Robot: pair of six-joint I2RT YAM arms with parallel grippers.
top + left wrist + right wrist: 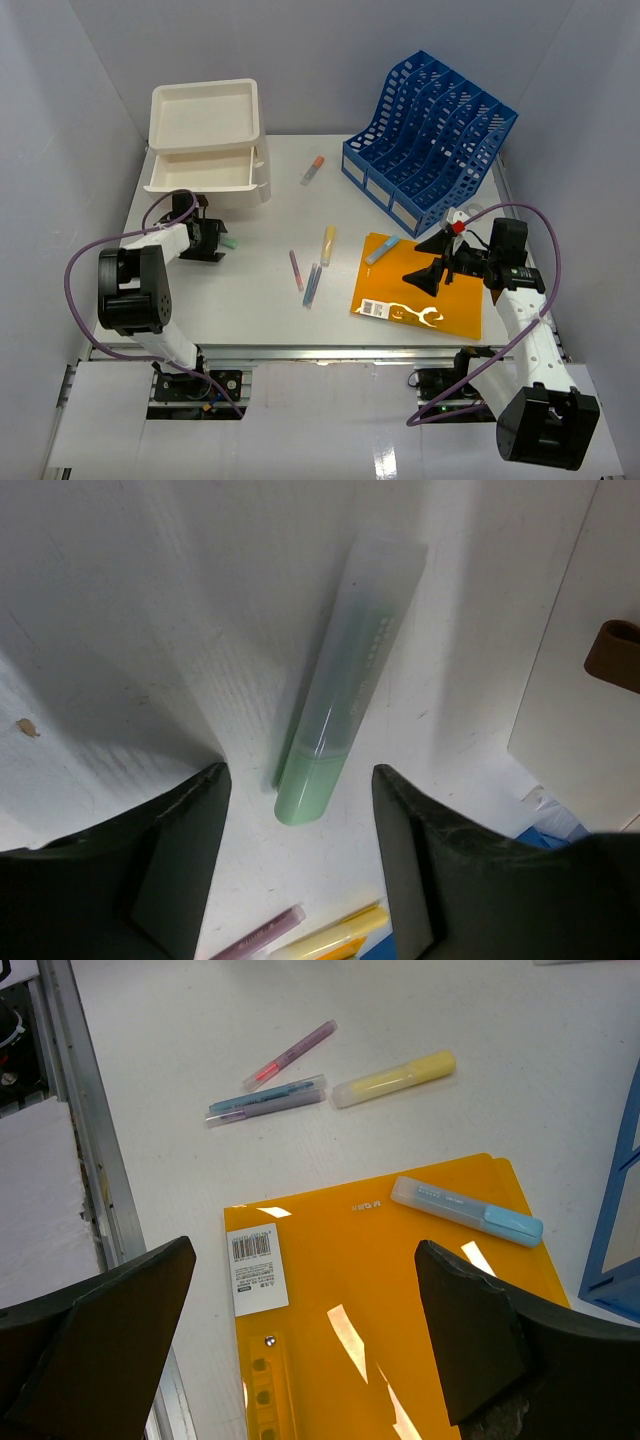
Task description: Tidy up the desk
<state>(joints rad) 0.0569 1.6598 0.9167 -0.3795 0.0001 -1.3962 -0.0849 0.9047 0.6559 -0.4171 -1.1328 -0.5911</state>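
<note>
**Here, both grippers are hanging open over the table**

The white table (250, 300) is spreading under both arms, its metal rail running along the near edge. The left gripper (300, 775) is sitting low near the left edge. Its jaws are parted on either side of a green highlighter (345, 680) lying flat on the table, with a gap showing on each side, so it is holding nothing. The right gripper (305, 1255) is hovering over an orange folder (455, 315) by the near right corner, its jaws spread wide and gripping nothing. A blue highlighter (467, 1210) is lying on the folder's far left corner. A yellow highlighter (328, 240), a pink pen (296, 270) and a blue pen (312, 286) are lying loose mid-table, and an orange-capped marker (313, 170) is lying nearer the far edge. A white drawer box (205, 120), one drawer pulled out, is standing at the far left corner. A blue file rack (430, 140) is standing at the far right corner.
</note>
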